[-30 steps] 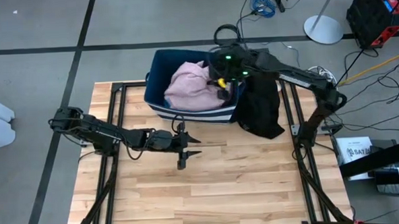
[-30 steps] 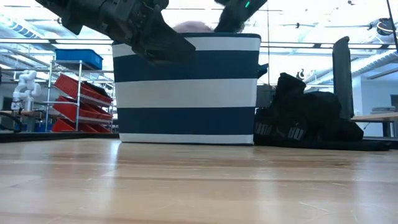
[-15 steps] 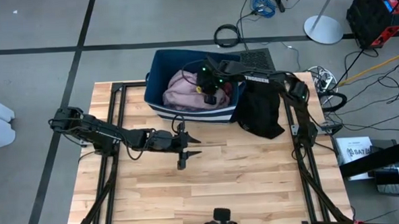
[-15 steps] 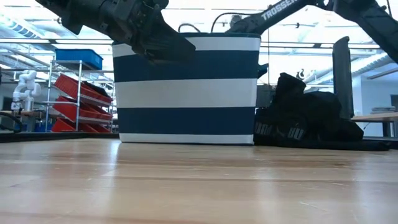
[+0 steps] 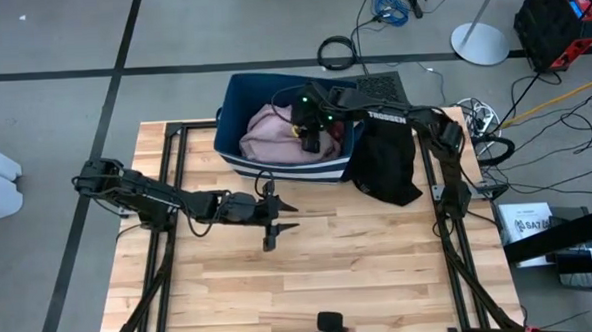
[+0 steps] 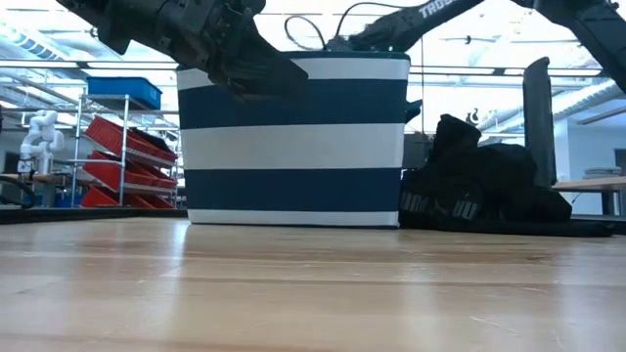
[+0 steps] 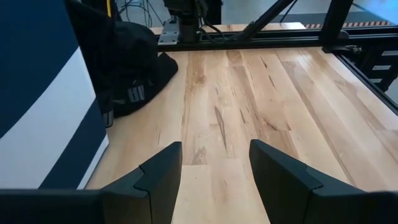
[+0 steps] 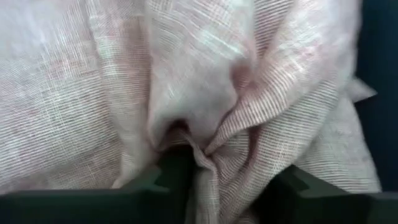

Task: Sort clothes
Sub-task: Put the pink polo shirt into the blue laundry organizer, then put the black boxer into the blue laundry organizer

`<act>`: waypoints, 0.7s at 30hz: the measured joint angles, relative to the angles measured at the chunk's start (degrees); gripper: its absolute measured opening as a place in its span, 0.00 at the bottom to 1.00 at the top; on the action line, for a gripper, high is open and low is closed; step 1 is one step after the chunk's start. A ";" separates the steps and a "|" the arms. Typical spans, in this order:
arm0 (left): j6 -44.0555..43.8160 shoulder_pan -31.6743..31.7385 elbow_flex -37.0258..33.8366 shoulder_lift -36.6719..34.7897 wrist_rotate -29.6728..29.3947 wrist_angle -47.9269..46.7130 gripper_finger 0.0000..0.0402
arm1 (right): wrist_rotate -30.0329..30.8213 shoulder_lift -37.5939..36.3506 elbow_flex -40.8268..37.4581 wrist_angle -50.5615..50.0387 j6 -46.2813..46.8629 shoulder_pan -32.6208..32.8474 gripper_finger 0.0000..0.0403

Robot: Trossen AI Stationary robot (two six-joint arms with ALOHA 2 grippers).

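Black garment [image 5: 388, 165] is out on the desk [image 5: 311, 275] beside the bin [image 5: 238, 157]; pink garment [image 5: 275, 135] remains inside, right tool [image 5: 308, 135] opening at it. Left tool [image 5: 278, 217] gapes empty mid-desk.

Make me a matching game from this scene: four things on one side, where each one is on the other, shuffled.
1. pink garment
2. black garment
3. left gripper
4. right gripper

A. over the bare wood in front of the bin
B. on the table beside the bin
C. in the bin, at the pink fabric
D. lying in the bin

Pairs: 1-D, 2-B, 3-A, 4-C
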 joint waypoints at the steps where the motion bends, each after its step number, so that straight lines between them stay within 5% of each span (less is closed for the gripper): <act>1: -0.02 0.15 0.00 0.00 0.00 -0.02 0.49 | 0.00 -0.73 0.00 0.04 0.34 0.11 0.35; 11: -0.44 0.79 0.00 0.00 1.27 -0.02 0.49 | -0.11 -11.78 0.00 0.11 -0.66 0.15 0.61; 21: -0.52 0.79 0.00 0.00 1.41 -0.02 0.49 | 5.89 -27.97 0.00 -4.06 4.27 0.15 0.63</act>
